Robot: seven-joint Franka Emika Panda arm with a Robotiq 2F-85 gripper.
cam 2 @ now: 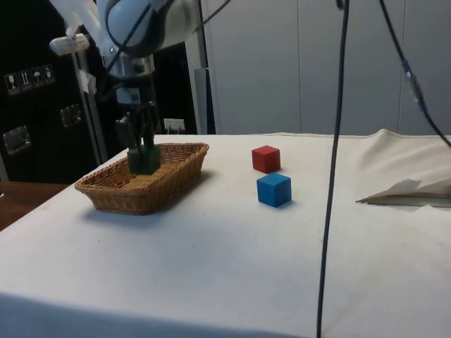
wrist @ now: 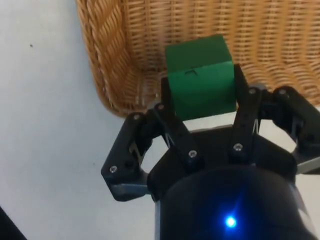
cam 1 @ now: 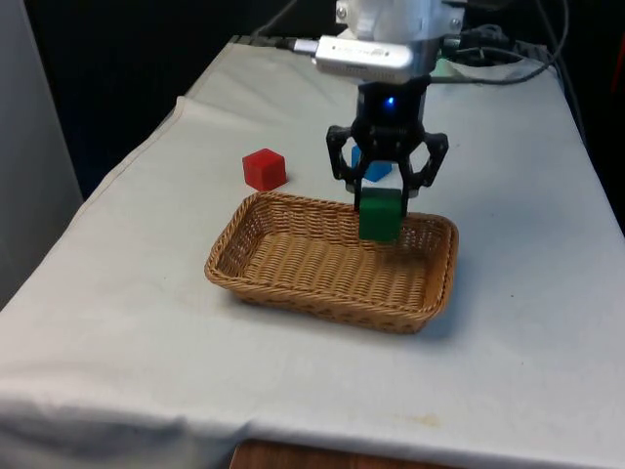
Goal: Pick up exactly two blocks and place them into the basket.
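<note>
Green cube (cam 1: 380,214) clamped by black gripper (cam 1: 383,200) above woven wicker basket (cam 1: 293,285).

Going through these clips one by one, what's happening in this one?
The robot's gripper holds a green block between its fingers, just above the far rim of the wicker basket. In the front view, no other block can be seen in the basket. A red block and a blue block sit on the white cloth beyond the basket, untouched. So the first of the three blocks is about to go in.
</note>
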